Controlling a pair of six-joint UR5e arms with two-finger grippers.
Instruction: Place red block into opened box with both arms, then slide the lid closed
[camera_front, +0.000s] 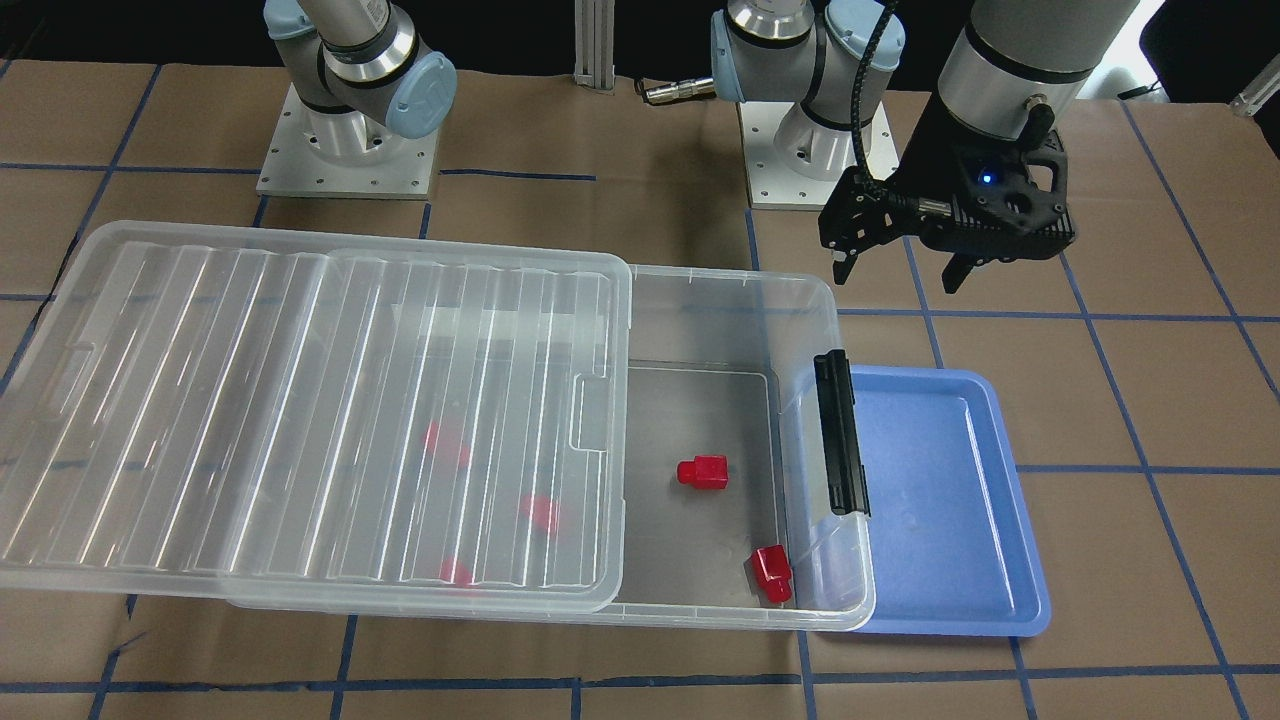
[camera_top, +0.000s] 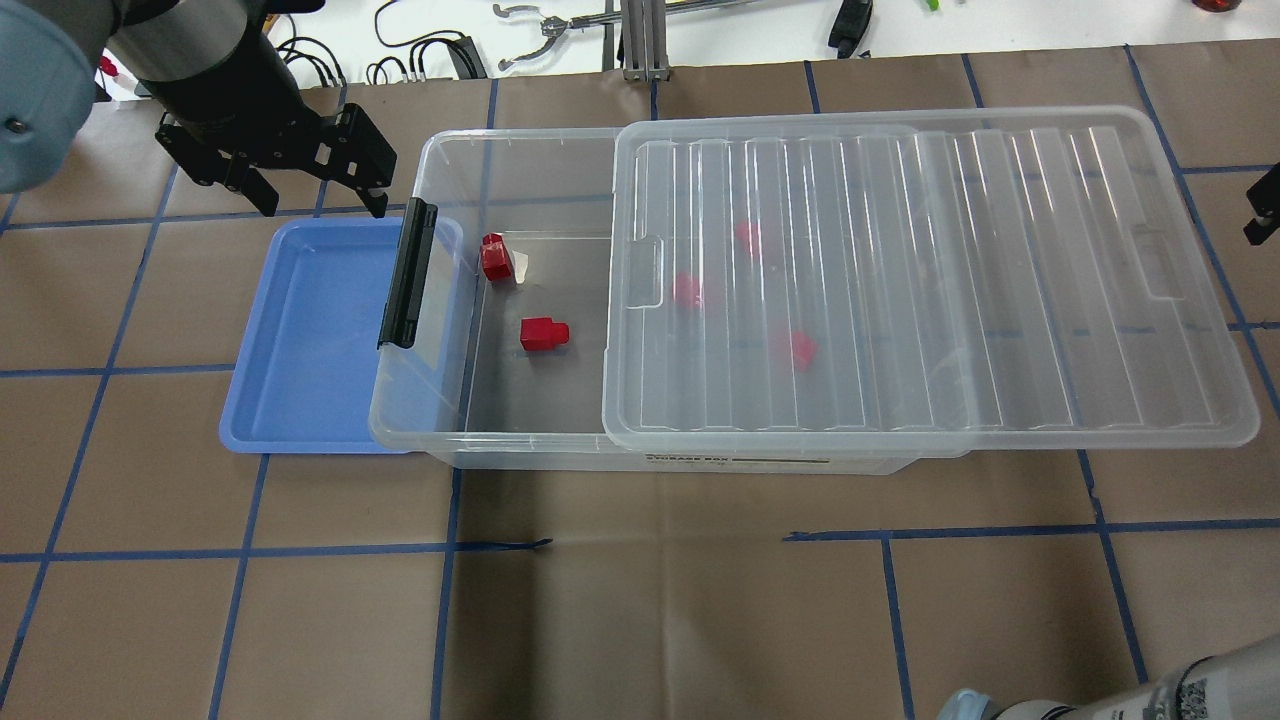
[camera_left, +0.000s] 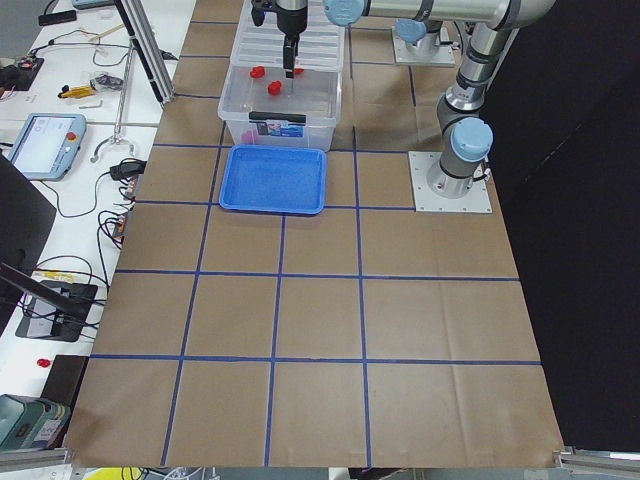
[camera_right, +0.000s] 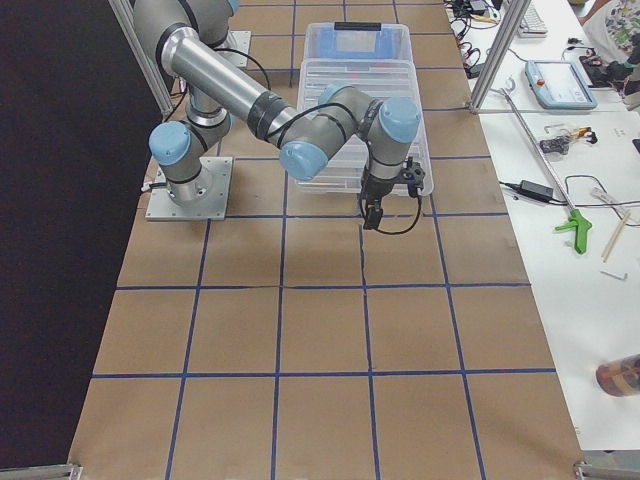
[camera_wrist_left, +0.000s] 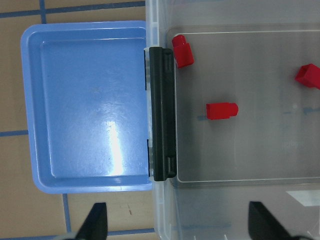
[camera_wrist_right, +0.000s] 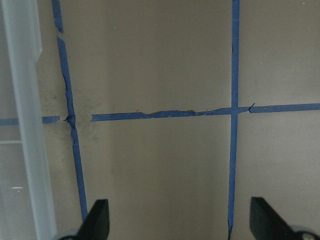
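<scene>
The clear box (camera_top: 520, 142) lies across the table with its ribbed lid (camera_top: 930, 280) slid partly off toward my right, so the end by the black clip (camera_top: 408, 272) stands uncovered. Two red blocks (camera_top: 494, 258) (camera_top: 543, 333) rest on the uncovered floor, and three more show blurred under the lid (camera_top: 687, 290). My left gripper (camera_top: 320, 205) hangs open and empty above the far edge of the box's clip end; its wrist view looks down on the clip (camera_wrist_left: 162, 112) and the blocks (camera_wrist_left: 222, 110). My right gripper (camera_wrist_right: 182, 222) is open and empty over bare paper beside the lid's far end (camera_wrist_right: 25, 125).
A blue tray (camera_top: 310, 340) with nothing in it lies tucked under the box's clip end. Both arm bases (camera_front: 345, 150) (camera_front: 815, 150) stand behind the box. Brown paper with blue tape lines covers the table; cables and tools lie beyond its far edge.
</scene>
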